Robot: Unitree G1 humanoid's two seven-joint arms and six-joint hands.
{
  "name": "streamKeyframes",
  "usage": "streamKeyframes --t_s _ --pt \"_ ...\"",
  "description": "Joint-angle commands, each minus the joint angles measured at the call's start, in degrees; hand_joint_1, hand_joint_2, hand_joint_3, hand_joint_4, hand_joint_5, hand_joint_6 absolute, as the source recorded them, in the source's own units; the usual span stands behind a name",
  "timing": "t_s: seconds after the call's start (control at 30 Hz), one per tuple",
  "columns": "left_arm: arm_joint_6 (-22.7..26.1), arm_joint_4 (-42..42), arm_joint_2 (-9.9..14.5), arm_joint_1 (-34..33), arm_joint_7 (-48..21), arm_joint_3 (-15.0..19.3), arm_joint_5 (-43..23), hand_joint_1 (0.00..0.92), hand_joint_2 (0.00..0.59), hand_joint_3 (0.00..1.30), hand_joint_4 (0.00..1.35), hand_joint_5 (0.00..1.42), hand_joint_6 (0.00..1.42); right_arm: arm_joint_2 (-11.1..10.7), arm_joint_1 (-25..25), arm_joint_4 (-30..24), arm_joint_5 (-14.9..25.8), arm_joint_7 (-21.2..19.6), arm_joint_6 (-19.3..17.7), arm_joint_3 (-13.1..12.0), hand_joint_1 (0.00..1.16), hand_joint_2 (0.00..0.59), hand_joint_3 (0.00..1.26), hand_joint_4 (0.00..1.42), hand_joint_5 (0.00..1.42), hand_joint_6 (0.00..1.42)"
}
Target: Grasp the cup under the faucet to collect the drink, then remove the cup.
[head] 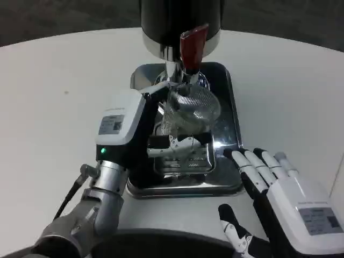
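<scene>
Under the red faucet [192,45], over the shiny tray [232,181], the left hand [134,131] holds the clear cup [189,110], maybe tipped. The right hand [285,201] hovers above the counter [48,97], fingers spread.

The left hand [141,129] has a boxy white back with a small grey printed label, and a green light glows at its lower edge. Black panels run down its side, and the fingers [185,141] are white with black segments. Below it sits a silver cylindrical wrist with ribbed metal, a thin dark cable trailing off its side. The right hand [285,207] has the same white casing with a grey label of tiny text. Its fingers [258,166] are white with black tips, and the thumb is black with white patches.
</scene>
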Motion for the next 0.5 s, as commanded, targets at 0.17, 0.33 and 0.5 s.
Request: streamKeyframes --t_s 0.17,0.33,0.5 --pt "2.9 0.1 1.3 1.5 -2.5 -1.1 -0.6 0.48 0.038 0.81 0.82 1.06 1.22 0.7 1.0 -1.1 0.6 0.5 0.3 0.1 0.5 0.503 0.11 0.1 0.09 0.1" --pt "2.0 0.3 1.5 1.2 -5.9 -1.3 -1.8 0.362 0.072 0.58 0.6 0.92 1.04 1.0 1.0 -1.1 0.9 0.9 0.4 -0.1 0.52 0.493 0.12 0.1 0.1 0.12" --pt "0.3 -0.2 1.6 1.8 -6.1 -0.9 -3.0 0.288 0.066 0.35 0.45 0.77 0.9 1.2 1.0 -1.1 1.2 1.2 0.6 -0.3 0.52 0.493 0.12 0.1 0.11 0.15"
